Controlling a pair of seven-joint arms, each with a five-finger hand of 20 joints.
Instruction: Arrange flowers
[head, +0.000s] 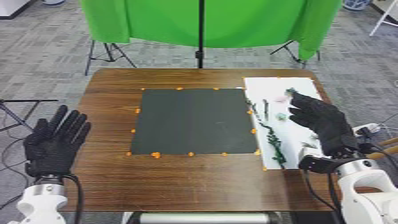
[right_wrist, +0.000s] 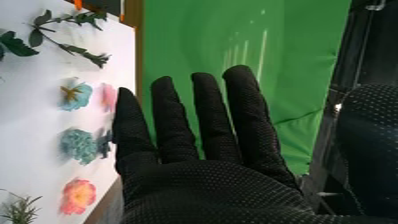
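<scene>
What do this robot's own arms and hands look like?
Both arms are white, with rounded, glossy-looking casings. Each ends in a black glove that has separate fingers: the left hand and the right hand. Dark cables run along both arms near the wrists. Up close, the right wrist view shows the glove fabric dotted with a fine, lighter pattern.

Over the dark mat (head: 195, 120) and the bare wood of the table (head: 178, 192) on its near side, a hand could pass low, between the left hand (head: 51, 150) and the right hand (head: 329, 127). Leafy stems (head: 274, 142) and flower heads (right_wrist: 79, 196) obstruct a low path across the white sheet (head: 265, 84), with the right hand above its outer side. Beyond the table's far edge, a green cloth (head: 147, 22) and a dark pole (head: 201, 35) bar the way.
</scene>
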